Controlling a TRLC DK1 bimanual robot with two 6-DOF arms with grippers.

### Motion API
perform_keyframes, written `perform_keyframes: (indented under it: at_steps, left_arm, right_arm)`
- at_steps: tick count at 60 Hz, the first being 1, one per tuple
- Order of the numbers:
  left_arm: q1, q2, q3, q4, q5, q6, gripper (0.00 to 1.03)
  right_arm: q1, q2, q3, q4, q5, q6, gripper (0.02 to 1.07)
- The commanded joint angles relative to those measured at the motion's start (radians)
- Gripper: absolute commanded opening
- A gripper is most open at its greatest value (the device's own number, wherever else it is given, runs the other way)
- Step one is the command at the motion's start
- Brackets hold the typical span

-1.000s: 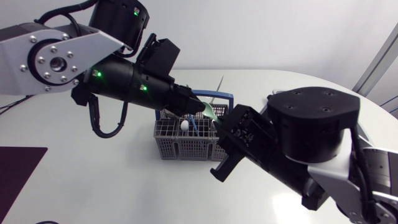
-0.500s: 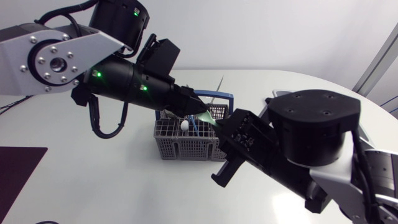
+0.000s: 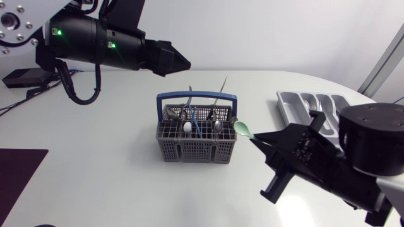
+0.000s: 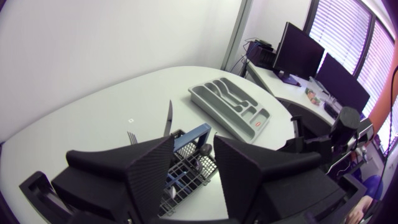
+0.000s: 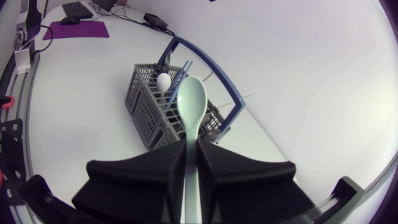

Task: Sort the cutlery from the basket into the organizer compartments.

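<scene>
Mint-green spoon (image 5: 191, 102) is pinched by its handle between the two fingers of my right claw (image 5: 191, 148). Both fingers press on it from either side, and its bowl sticks out ahead of the fingertips. The claw holds it clear of the white surface (image 3: 95, 176).

Just beyond the spoon's bowl and lower down stands the grey basket (image 5: 152, 112) with its blue handle. A white-headed utensil (image 5: 163, 81) pokes up from it, with more cutlery packed around it that I cannot sort out from here. The grey organizer (image 3: 303, 104) lies off to the other side of the right claw, away from the basket, close beside that arm.

My left claw (image 4: 193, 158) is released, its fingers spread with nothing between them. It hangs high and well back from the basket, which shows ahead of it through the gap between the fingers. From that side I can make out a knife (image 4: 168, 118) and a fork (image 4: 131, 137) standing upright in the basket, with the organizer farther ahead.
</scene>
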Motion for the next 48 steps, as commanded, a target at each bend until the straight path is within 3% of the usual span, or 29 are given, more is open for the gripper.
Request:
perform_keyframes:
  at_steps: [1,26,36,48]
  left_arm:
    - [-0.015,-0.004,0.011,0.004,-0.022,0.054,0.52]
    - [-0.157,0.107,-0.035,-0.069,-0.020,0.059,0.53]
    - [-0.189,0.163,-0.041,-0.069,-0.020,0.049,0.53]
    - [-0.193,0.183,-0.050,-0.068,-0.020,0.046,0.53]
  right_arm:
    - [-0.084,-0.057,-0.043,-0.034,-0.061,-0.053,0.13]
    - [-0.558,-0.216,-0.108,-0.247,-0.489,-0.325,0.14]
    - [-0.764,-0.149,-0.106,-0.278,-0.645,-0.457,0.14]
    - [-0.948,-0.003,-0.091,-0.272,-0.759,-0.593,0.14]
